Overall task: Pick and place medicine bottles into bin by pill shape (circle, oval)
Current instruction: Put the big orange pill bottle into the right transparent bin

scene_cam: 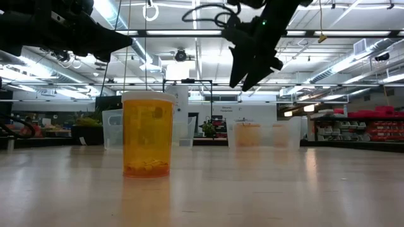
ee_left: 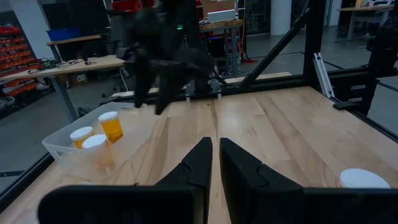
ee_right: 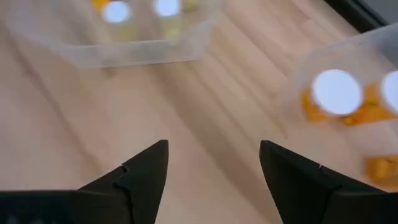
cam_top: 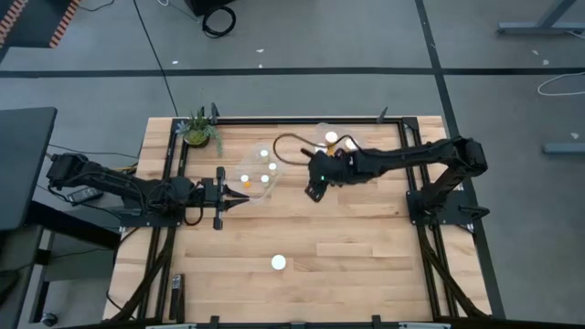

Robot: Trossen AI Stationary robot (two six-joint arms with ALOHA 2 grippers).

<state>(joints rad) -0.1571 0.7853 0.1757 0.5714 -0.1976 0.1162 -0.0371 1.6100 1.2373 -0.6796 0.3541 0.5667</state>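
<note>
One medicine bottle stands alone, upright on the table near its front edge, well apart from both bins; long axis vertical, white cap up. We judge it light, rigid and smooth-walled (few pills in the bottom), best pinched across the amber body below the cap. Right gripper hovers between the bins, fingers spread, empty. Left gripper, fingers nearly together, holds nothing beside the left bin.

The left arm was stretched out, raised, from the left edge toward the middle, its hand held level with the fingers closed together. The right arm was reached in from the right, raised, its hand angled downward, fingers spread wide apart.
</note>
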